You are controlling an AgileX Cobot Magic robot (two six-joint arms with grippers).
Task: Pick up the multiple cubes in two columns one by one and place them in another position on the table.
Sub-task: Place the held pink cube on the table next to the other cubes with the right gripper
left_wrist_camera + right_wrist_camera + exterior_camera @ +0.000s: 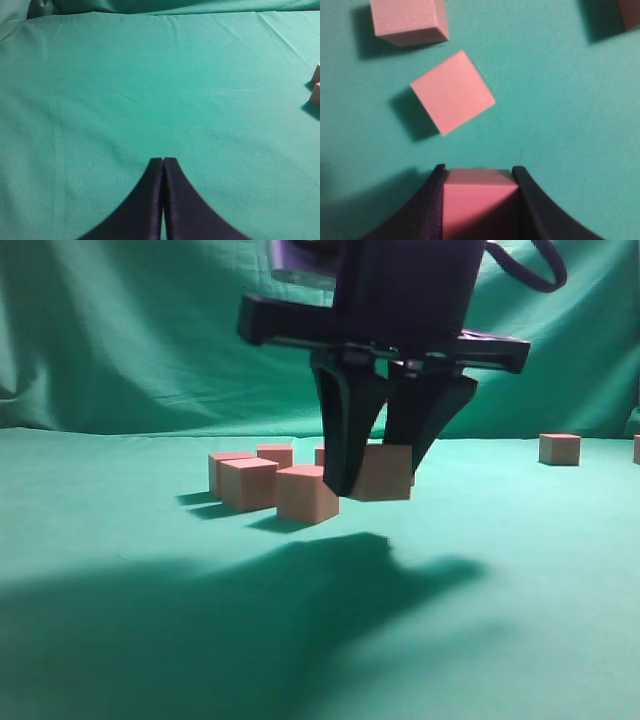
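My right gripper (pixel 378 480) is shut on a pink cube (pixel 385 472), held just above the green cloth; the right wrist view shows this cube (pixel 479 192) between the black fingers (pixel 478 172). Several pink cubes (pixel 306 492) stand in a cluster left of it on the cloth, and two of them lie below in the right wrist view, one tilted (pixel 452 92) and one at the top left (pixel 409 21). My left gripper (pixel 163 161) is shut and empty over bare cloth, out of the exterior view.
A lone cube (pixel 559 448) stands far right at the back, with another at the right edge (pixel 636 448). Two cubes (pixel 316 85) show at the right edge of the left wrist view. Green cloth (pixel 150 640) covers the table and backdrop.
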